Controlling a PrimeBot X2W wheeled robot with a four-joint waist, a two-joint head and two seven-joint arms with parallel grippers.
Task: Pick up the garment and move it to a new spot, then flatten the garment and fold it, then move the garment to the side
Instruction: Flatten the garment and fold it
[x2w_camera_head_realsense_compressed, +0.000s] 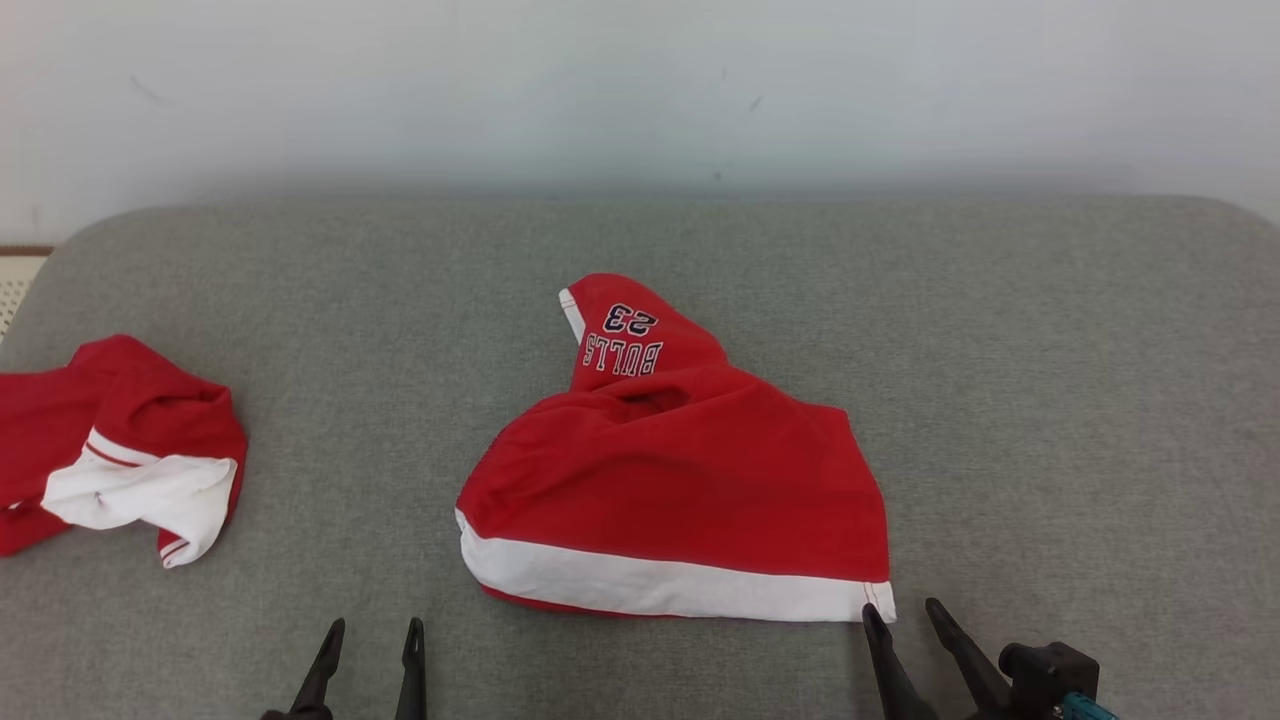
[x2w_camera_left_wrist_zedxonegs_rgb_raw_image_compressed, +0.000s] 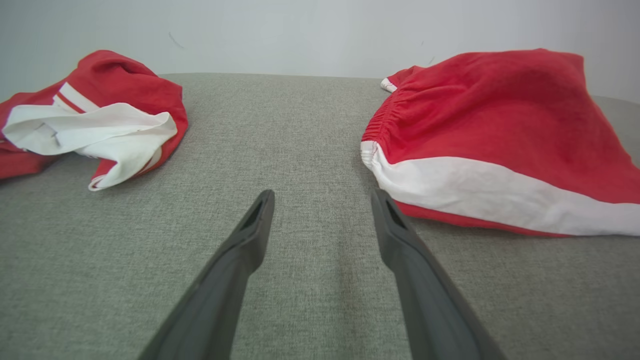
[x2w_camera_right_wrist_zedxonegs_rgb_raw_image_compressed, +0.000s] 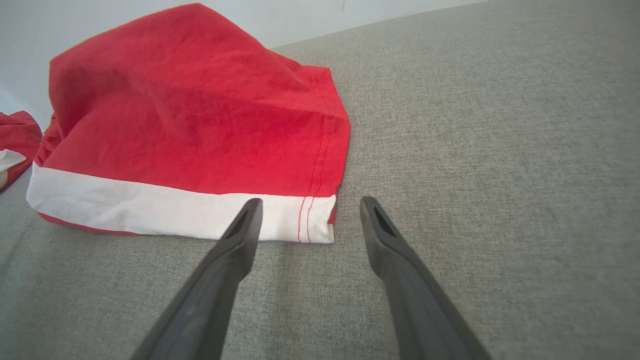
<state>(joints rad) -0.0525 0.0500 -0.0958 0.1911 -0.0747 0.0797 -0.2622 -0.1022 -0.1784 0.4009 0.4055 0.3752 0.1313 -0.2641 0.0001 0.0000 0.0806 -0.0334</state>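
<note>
The garment (x2w_camera_head_realsense_compressed: 680, 480), a pair of red shorts, lies rumpled near the middle of a grey cushion (x2w_camera_head_realsense_compressed: 1050, 400). A white band (x2w_camera_head_realsense_compressed: 660, 585) runs along its near edge, and a flap at its far side is turned over, showing the print "BULLS 23" (x2w_camera_head_realsense_compressed: 622, 340) upside down in the head view. The gathered waist sits at the garment's left end, and a stitched hem closes its right end.

The right gripper (x2w_camera_head_realsense_compressed: 902, 606) is just beside the garment's near right corner, its two dark fingers spread wide and holding nothing. In the right wrist view the gripper (x2w_camera_right_wrist_zedxonegs_rgb_raw_image_compressed: 311, 200) points at that corner of the garment (x2w_camera_right_wrist_zedxonegs_rgb_raw_image_compressed: 190, 125); whether one fingertip touches the cloth is hard to tell.

The left gripper (x2w_camera_head_realsense_compressed: 376, 625) is also spread apart and empty, over bare cushion near the garment's left end. Seen from its own wrist, the left gripper (x2w_camera_left_wrist_zedxonegs_rgb_raw_image_compressed: 322, 194) has the garment (x2w_camera_left_wrist_zedxonegs_rgb_raw_image_compressed: 500, 130) to its right.

A second garment (x2w_camera_head_realsense_compressed: 120, 450), red with white trim, lies crumpled well apart at the cushion's left edge. A pale wall (x2w_camera_head_realsense_compressed: 640, 90) stands behind.
</note>
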